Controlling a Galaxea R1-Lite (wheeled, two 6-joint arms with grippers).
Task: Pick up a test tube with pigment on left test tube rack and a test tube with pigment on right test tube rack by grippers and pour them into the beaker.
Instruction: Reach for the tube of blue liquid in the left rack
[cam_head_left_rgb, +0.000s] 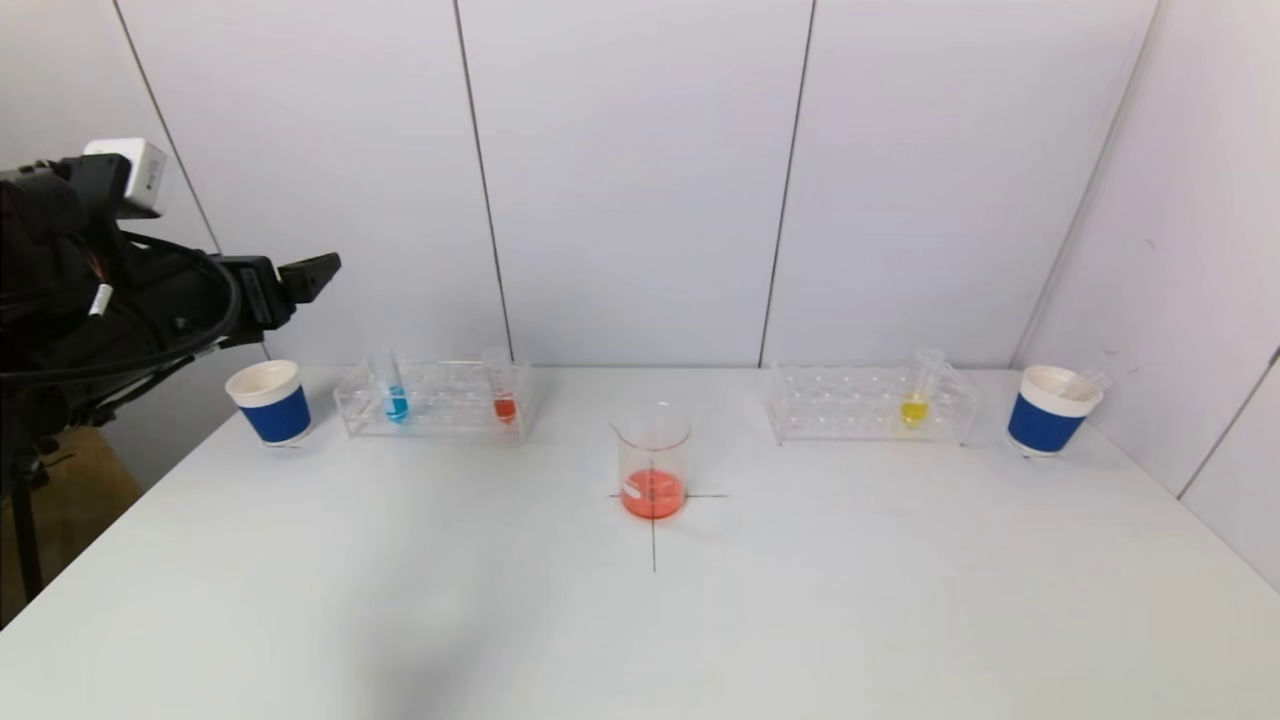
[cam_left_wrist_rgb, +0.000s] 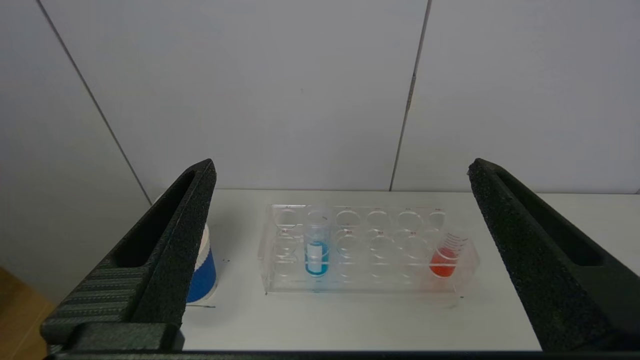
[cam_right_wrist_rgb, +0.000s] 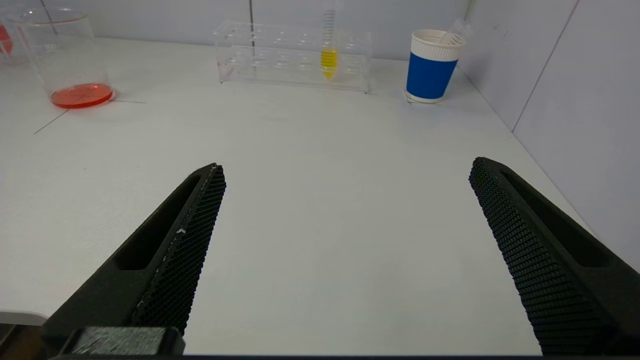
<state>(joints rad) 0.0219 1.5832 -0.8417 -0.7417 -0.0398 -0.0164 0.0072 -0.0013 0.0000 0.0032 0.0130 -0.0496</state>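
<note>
The left gripper (cam_left_wrist_rgb: 340, 175), jaws spread wide and holding nothing, is hanging at the head view's upper left, nearer the left rack (cam_head_left_rgb: 435, 400), where the blue-pigment tube (cam_head_left_rgb: 393, 385) is standing upright just right of the blue paper cup (cam_head_left_rgb: 270, 402).

Left arm (cam_head_left_rgb: 120, 290) cut off by head view's left edge. Right arm not seen in head view. Beaker (cam_right_wrist_rgb: 65, 60) rim whole near right wrist view's upper left corner. Rack hole labels (cam_left_wrist_rgb: 350, 232) too small to be read.
</note>
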